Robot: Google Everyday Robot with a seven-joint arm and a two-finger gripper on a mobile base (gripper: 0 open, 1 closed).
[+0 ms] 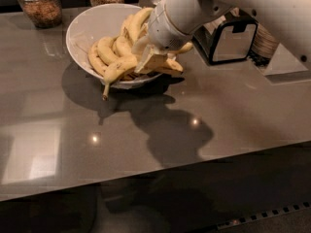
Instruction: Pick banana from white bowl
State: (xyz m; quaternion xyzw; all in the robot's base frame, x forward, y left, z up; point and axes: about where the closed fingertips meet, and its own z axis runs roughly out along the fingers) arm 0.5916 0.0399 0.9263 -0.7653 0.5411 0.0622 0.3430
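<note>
A kitchen counter: grey glossy worktop [243,120], glass food jars [41,6], gripper [153,59] at the white bowl [82,28].

Counter [233,110] bears white bowl [86,29], jars [41,5]; jaws at bowl.

My pale cream gripper [154,62] on my white arm [194,8] rests among yellow bananas [116,66] in the plain white bowl [87,25], on a glossy grey-brown counter [233,110] near a jar [41,6] of brown filling.
</note>
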